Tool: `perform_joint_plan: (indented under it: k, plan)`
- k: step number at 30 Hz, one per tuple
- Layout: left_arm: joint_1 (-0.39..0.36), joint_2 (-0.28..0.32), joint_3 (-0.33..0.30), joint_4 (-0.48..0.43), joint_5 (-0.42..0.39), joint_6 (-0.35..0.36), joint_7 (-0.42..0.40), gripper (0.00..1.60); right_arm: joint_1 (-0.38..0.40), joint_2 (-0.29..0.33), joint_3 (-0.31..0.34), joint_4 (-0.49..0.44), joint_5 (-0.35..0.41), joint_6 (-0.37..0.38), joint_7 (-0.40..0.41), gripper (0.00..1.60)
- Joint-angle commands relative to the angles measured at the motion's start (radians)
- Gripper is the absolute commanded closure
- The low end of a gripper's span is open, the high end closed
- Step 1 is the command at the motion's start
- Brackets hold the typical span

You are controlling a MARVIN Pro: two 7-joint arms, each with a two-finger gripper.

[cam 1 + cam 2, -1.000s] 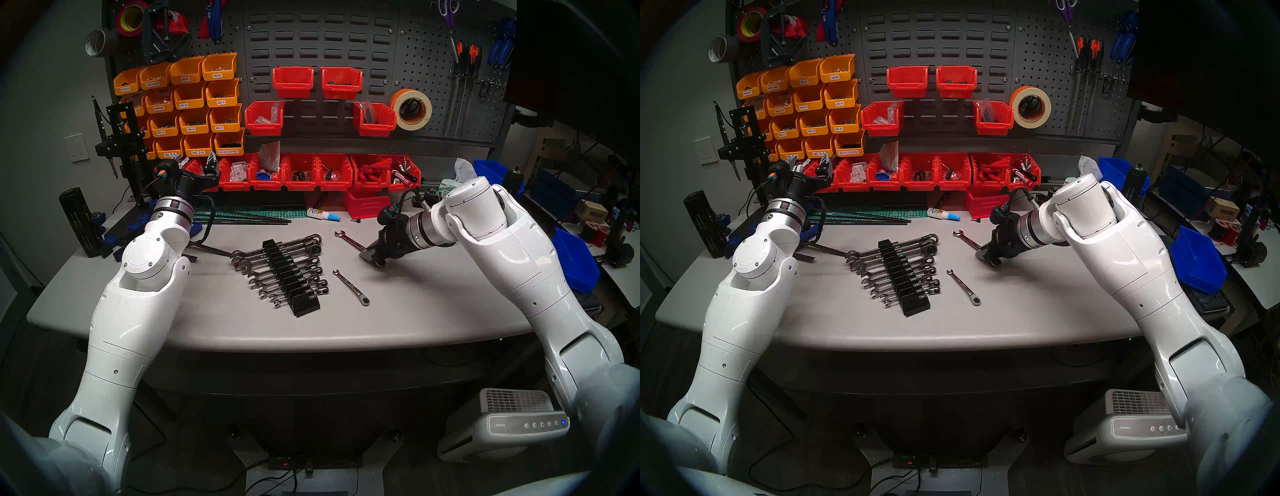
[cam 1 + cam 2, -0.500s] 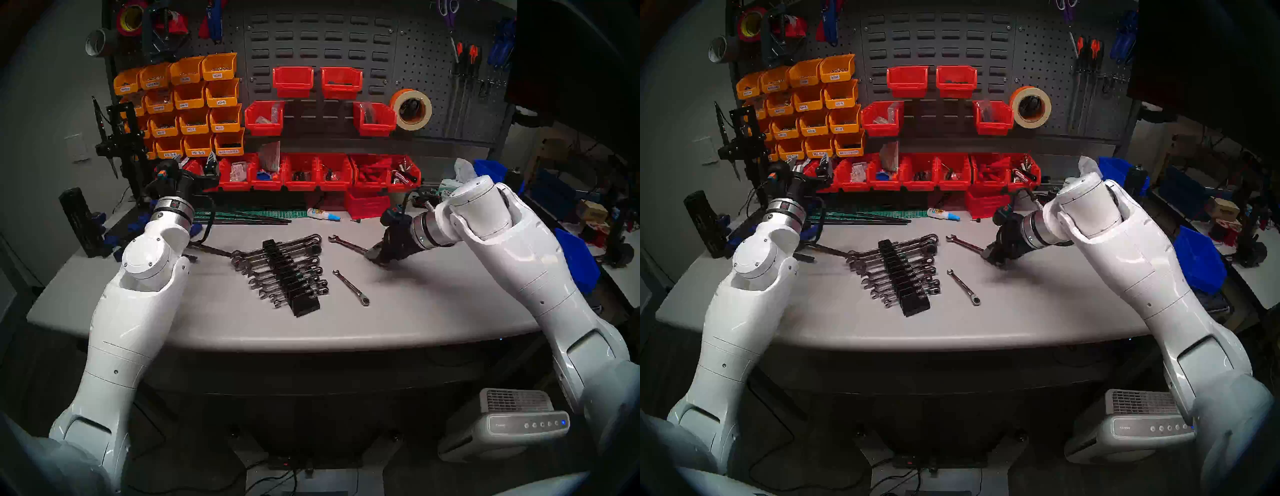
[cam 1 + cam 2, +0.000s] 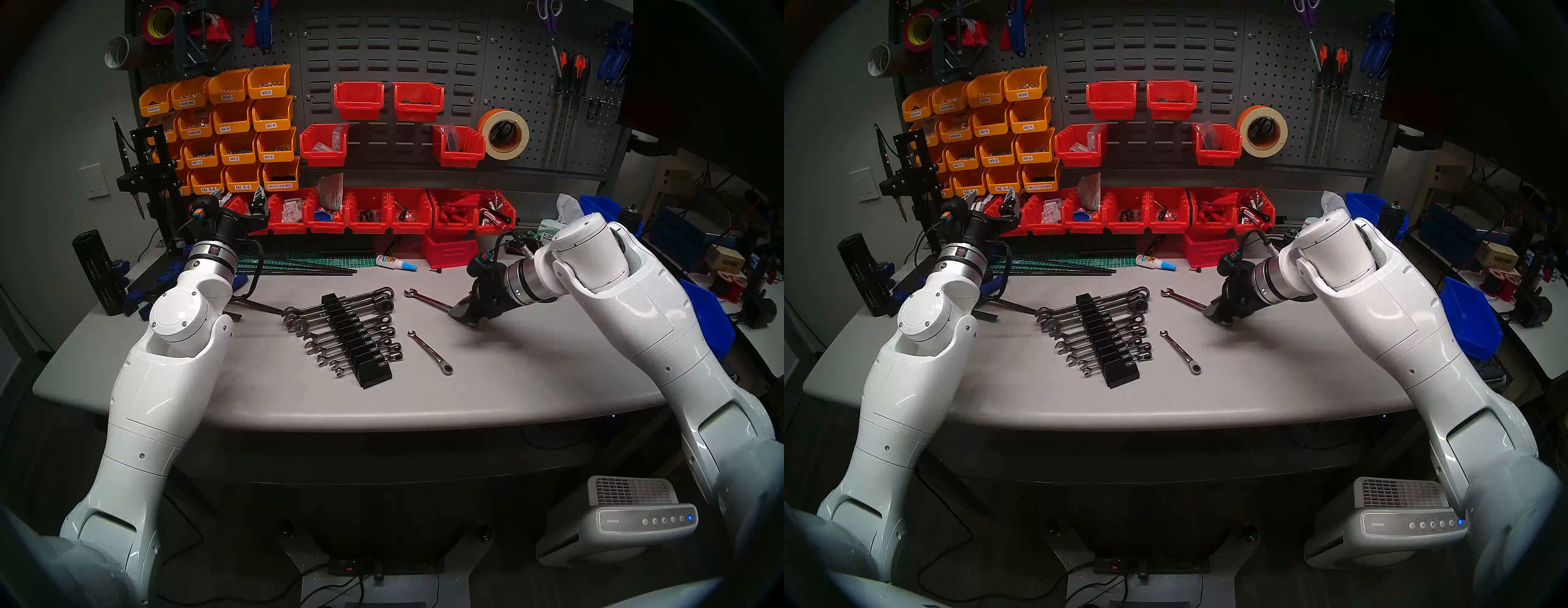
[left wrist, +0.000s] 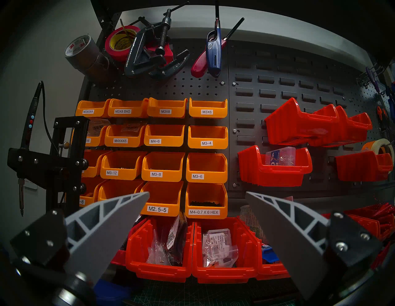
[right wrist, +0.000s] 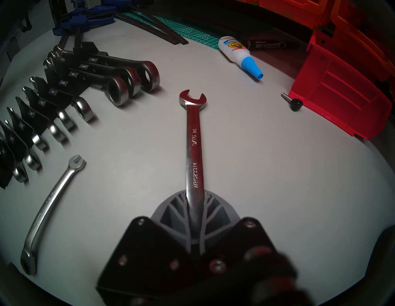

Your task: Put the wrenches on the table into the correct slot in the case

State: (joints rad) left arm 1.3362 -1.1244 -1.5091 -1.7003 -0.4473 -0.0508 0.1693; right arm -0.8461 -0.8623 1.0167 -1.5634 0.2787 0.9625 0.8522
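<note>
head pair overlooking table [image 3: 530, 382], wrists close

The right hand [image 5: 195, 205] is clamped closed low and forward, while the left hand [image 4: 197, 195] hangs raised, fingers spread.

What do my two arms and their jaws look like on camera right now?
Both arms are glossy white shells with rounded joints, ending in a ribbed silver wrist ring and a black head. The left gripper has grey, pointed fingers with open triangular ribbing, bolted to black plates. The right gripper looks the same. A black cable with an orange and teal plug loops to each wrist.
</note>
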Motion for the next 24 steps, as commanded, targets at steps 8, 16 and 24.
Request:
perform_joint_plan:
  k: [8,16,24]
  plan:
    - [-0.032,0.002,-0.008,-0.027,0.0,-0.011,-0.002,0.0,0.062,-0.053,0.151,0.051,0.132,-0.003,0.051,1.6]
    - [-0.032,0.001,-0.008,-0.027,0.0,-0.011,-0.002,0.0,0.07,-0.059,0.153,0.064,0.203,-0.003,0.078,1.6]
    - [-0.032,0.002,-0.008,-0.027,0.0,-0.011,-0.002,0.0,0.107,-0.099,0.133,0.065,0.222,-0.037,0.065,1.6]
